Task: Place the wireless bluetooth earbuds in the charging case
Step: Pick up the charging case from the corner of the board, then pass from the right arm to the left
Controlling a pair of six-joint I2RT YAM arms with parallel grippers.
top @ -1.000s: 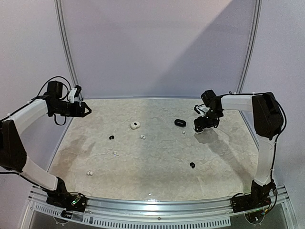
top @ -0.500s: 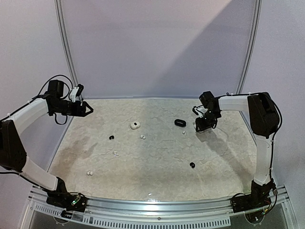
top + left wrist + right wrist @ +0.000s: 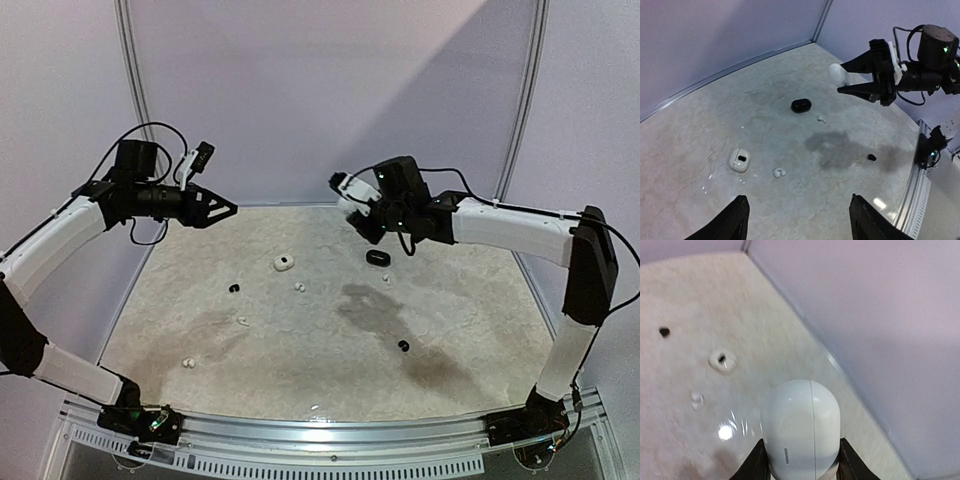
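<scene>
My right gripper (image 3: 352, 203) is shut on a closed glossy white oval charging case (image 3: 345, 187) and holds it high above the back of the table. The case fills the right wrist view (image 3: 801, 420) between the two black fingers. My left gripper (image 3: 215, 210) is open and empty, up in the air at the back left, its tips wide apart in the left wrist view (image 3: 797, 210). On the table lie tiny earbuds: white ones (image 3: 299, 287), (image 3: 243, 322), (image 3: 187, 363), (image 3: 386, 279) and black ones (image 3: 235, 289), (image 3: 403, 346).
A small white case with a dark hollow (image 3: 284, 263) and a black oval case (image 3: 377, 257) lie on the beige table (image 3: 330, 380). Lilac walls with a metal rail (image 3: 140, 110) close the back and sides. The arms' shadows fall mid-table.
My right gripper has risen from the table at the right and swung left and up with the white case. My left gripper has moved up and to the right.
</scene>
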